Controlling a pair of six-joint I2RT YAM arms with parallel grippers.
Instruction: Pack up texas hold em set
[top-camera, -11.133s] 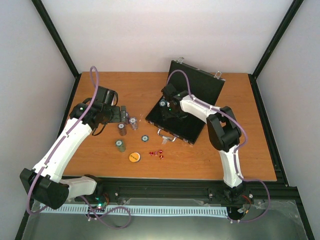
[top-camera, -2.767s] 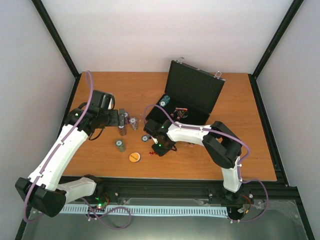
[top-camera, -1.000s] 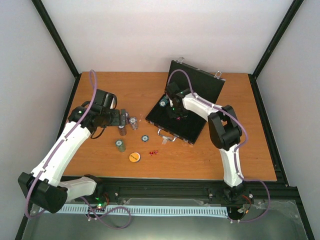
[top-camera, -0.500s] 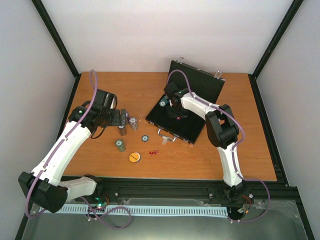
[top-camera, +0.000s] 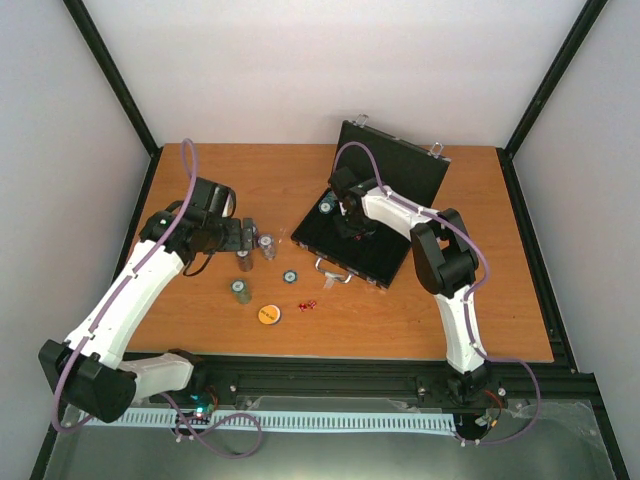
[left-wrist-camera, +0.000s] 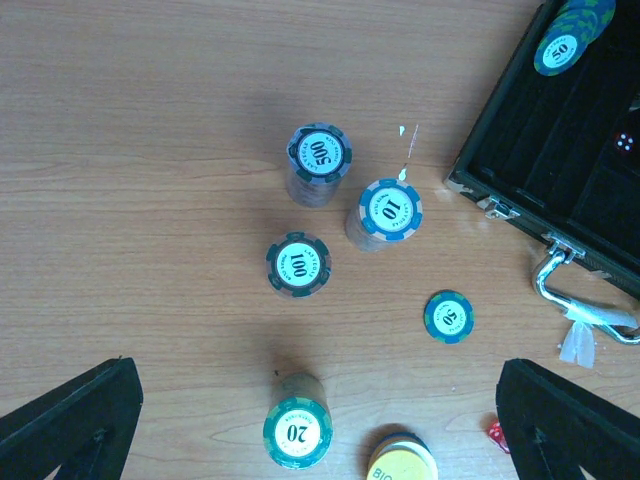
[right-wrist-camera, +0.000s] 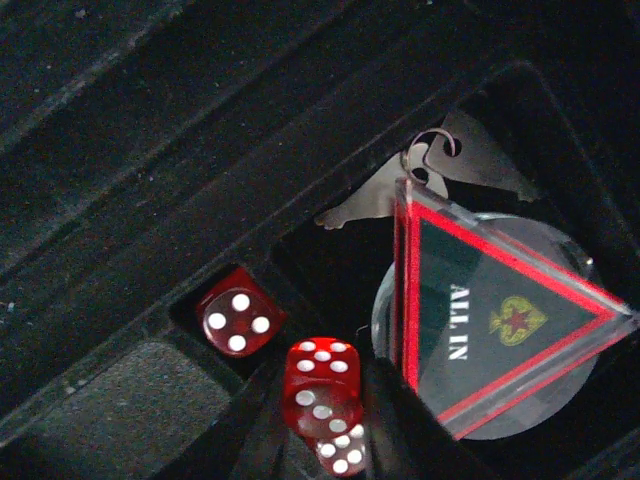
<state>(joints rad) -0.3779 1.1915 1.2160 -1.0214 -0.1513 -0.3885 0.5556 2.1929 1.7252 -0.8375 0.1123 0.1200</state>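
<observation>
The right claw (right-wrist-camera: 322, 405) is pinched narrow on a red die (right-wrist-camera: 318, 382) low inside the open black case (top-camera: 390, 180). It hangs just beside a pocket holding another die (right-wrist-camera: 238, 322), next to the triangle marker (right-wrist-camera: 490, 320). Released off-centre, the die could bounce onto the marker or a ridge instead of settling.

The left claw (left-wrist-camera: 315, 368) hangs spread wide and empty above the chip stacks (left-wrist-camera: 390, 210) on the counter (left-wrist-camera: 150, 100). The stacks stand close together, so coming down on one could topple its neighbour.

The claw's dark fingers blend into the case lining, so true contact is hard to judge. A third die (right-wrist-camera: 342, 455) is cut off at the wrist view's bottom edge. From above, the loose dice (top-camera: 308, 304) are specks I cannot count.
</observation>
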